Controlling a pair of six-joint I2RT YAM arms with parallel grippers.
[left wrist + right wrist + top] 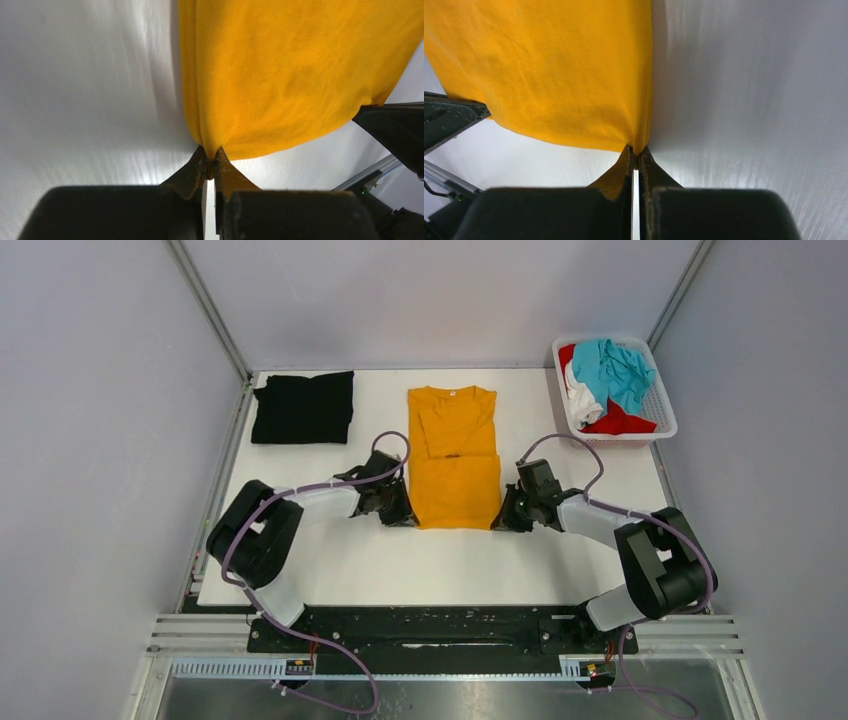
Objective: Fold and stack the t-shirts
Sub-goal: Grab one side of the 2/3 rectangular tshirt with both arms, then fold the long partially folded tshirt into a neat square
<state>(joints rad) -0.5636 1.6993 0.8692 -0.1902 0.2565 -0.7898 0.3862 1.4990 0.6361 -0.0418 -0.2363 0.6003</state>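
Left end effector (212,159) and right end effector (636,150) pinch orange-yellow t-shirt (290,75), per wrist views.

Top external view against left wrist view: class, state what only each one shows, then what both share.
Only the top external view shows the folded black t-shirt at the far left, the white basket holding the teal t-shirt, red t-shirt and white t-shirt, and the whole orange-yellow t-shirt. Only the left wrist view shows the left gripper with its fingers pinched shut on a corner of that t-shirt. Both show its orange-yellow cloth, the white table and the right gripper at the opposite corner.
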